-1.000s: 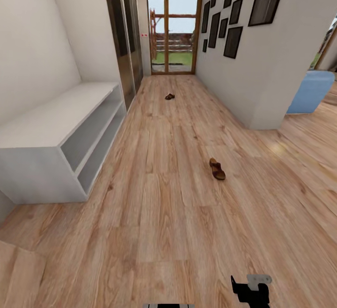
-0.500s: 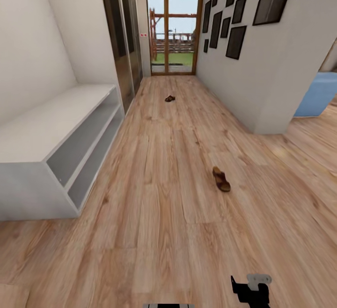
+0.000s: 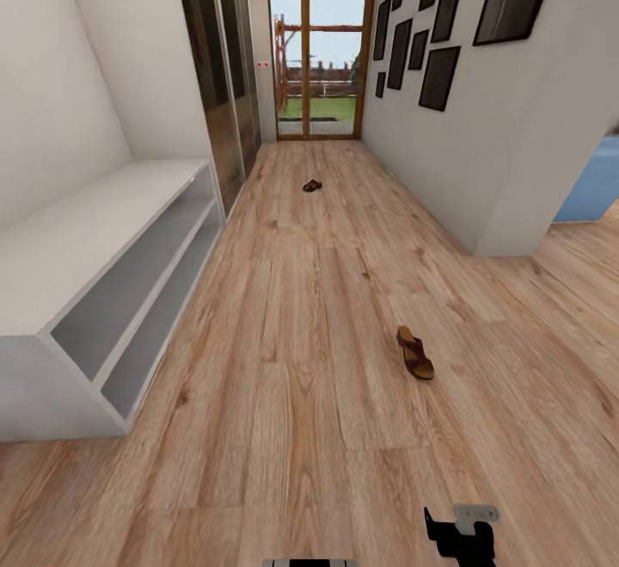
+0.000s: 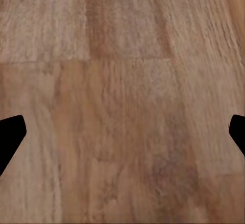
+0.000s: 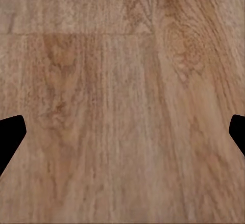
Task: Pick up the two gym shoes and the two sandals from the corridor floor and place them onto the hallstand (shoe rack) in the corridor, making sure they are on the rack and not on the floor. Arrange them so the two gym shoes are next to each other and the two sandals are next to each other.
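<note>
Both sets of jaws stood wide apart and held nothing — in each wrist view only the dark tips showed at the two edges of the picture, with bare plank between them. The left gripper point(image 4: 122, 132) hung over the floor point(image 4: 122, 81), and so did the right gripper point(image 5: 122, 132), above a knotty board point(image 5: 184, 45). In the head view a black-and-grey piece of the right arm point(image 3: 464, 533) showed at the bottom edge; its fingers could not be made out there.

One sandal point(image 3: 415, 353) lay on the floor point(image 3: 292, 429) ahead of that arm piece, well apart from it and a little toward the robot's right, sole down, its length running roughly along the corridor. A second sandal point(image 3: 312, 186) lay much farther ahead, near the middle of the corridor — small and hard to read in detail.

A pale low unit point(image 3: 94, 292) with a wide top and two open shelves stood against the wall on the robot's left, well clear of both grippers. Beyond it ran dark glossy wardrobe doors point(image 3: 219, 77). A glazed door point(image 3: 320, 51) closed the far end, and black frames point(image 3: 438, 42) hung on the wall at the right.
</note>
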Controlling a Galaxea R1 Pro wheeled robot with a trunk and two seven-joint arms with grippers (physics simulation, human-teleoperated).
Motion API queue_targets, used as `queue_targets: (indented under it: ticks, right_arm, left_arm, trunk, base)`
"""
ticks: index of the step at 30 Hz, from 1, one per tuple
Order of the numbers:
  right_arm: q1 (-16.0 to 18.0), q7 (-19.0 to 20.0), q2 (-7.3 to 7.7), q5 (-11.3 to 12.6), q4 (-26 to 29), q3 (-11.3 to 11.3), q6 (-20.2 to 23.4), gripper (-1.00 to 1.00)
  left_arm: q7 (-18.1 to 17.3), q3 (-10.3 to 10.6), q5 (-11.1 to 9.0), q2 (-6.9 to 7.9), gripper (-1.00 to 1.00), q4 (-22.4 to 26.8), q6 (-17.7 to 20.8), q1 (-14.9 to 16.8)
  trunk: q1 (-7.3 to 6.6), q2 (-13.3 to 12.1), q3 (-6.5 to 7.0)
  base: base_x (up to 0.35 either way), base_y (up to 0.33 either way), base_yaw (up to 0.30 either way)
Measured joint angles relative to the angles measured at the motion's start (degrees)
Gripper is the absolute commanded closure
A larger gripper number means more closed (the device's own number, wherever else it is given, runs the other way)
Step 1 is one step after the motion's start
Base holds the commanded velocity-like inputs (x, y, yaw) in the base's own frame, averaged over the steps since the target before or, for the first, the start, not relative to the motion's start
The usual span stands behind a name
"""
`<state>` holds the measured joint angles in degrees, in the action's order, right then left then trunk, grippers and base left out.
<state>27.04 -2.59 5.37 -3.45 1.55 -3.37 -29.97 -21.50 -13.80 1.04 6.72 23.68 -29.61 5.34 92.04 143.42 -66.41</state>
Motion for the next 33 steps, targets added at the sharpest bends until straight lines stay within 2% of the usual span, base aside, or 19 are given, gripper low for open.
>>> queue_targets:
  ticks: [33]
  right_arm:
    - [0.0,-0.1,0.00,0.0,0.0,0.0,0.0,-1.00]
  left_arm:
    - [0.0,0.0,0.0,0.00,-1.00,0.0,0.0,0.0]
  trunk:
    - [0.00,0.0,0.00]
  base:
    - [0.339,0.013,0.000]
